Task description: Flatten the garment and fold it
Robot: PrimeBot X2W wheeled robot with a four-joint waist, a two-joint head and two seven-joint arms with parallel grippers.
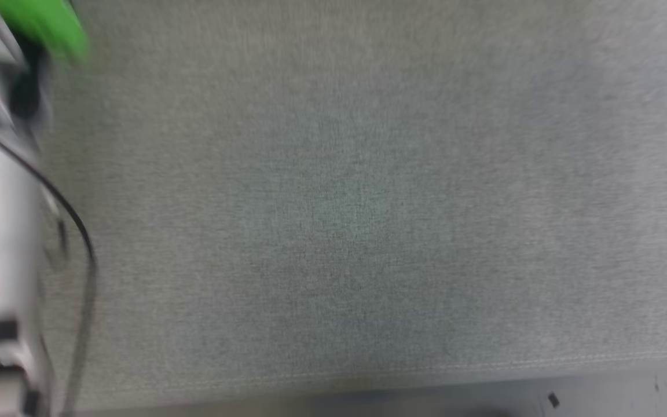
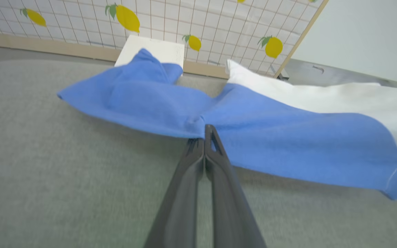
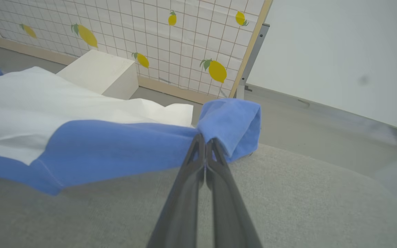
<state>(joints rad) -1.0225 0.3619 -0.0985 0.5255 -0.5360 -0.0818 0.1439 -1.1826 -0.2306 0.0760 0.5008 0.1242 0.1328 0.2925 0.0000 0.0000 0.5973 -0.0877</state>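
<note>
Garment blue-and-white, stretched over grey surface; left fingers pinching blue fabric, right fingers pinching blue sleeve.

Head view: blurred at the left arm, with the grey cloth's weave clear and a green shape smeared at the upper left. Both wrist views are bright under even, diffuse light. The garment is sharp and casts a faint, soft shadow on the cloth beneath it. The fingers blur toward the bottom edge. The right wrist view's right edge is smeared.
</note>
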